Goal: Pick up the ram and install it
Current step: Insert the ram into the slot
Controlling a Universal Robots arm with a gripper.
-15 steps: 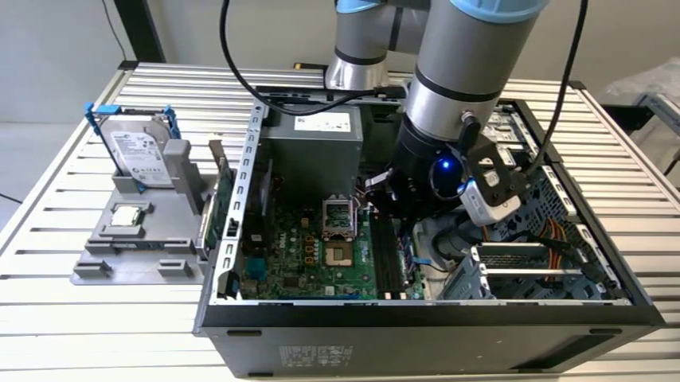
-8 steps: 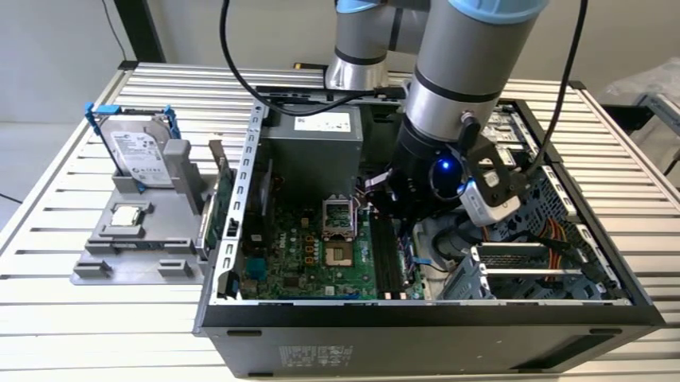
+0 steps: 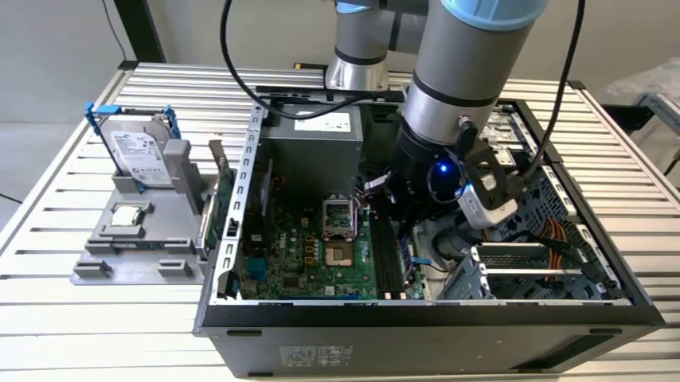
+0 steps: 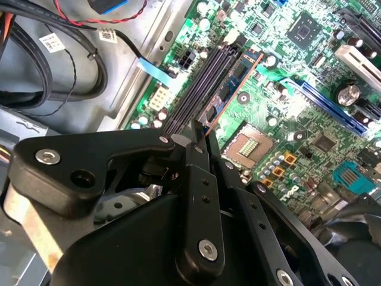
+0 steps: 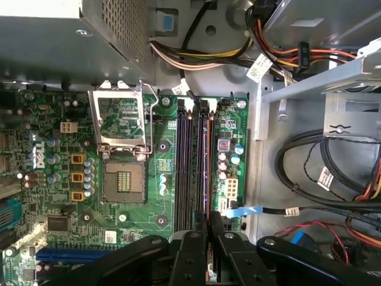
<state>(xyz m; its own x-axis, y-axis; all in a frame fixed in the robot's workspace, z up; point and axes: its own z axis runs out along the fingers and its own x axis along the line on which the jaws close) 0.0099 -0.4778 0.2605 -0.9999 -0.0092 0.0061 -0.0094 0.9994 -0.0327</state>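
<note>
A slatted aluminium table point(image 3: 95, 318) carries an open black computer case point(image 3: 425, 338), its green motherboard point(image 3: 308, 263) facing up. At about nine o'clock from the case, a grey holder tray point(image 3: 133, 251) stands on the slats with a silver hard drive point(image 3: 140, 155) in a blue frame propped upright and a small square processor chip point(image 3: 127, 215) lying flat in front of it. Behind the table, a pale wall and floor show.

The arm reaches down into the case, and the gripper point(image 3: 396, 227) sits low over the memory slots point(image 5: 189, 161), at roughly three o'clock from the empty processor socket point(image 5: 122, 179). In both wrist views the black fingers point(image 4: 196, 155) are drawn nearly together, pinching the ram point(image 4: 229, 92) near its middle. The ram stands on edge along one of the dark slots, its orange-lined edge running away from the fingertips; whether it is fully seated, I cannot tell. Bundled cables point(image 5: 333, 173) lie in the bay beside the board.
</note>
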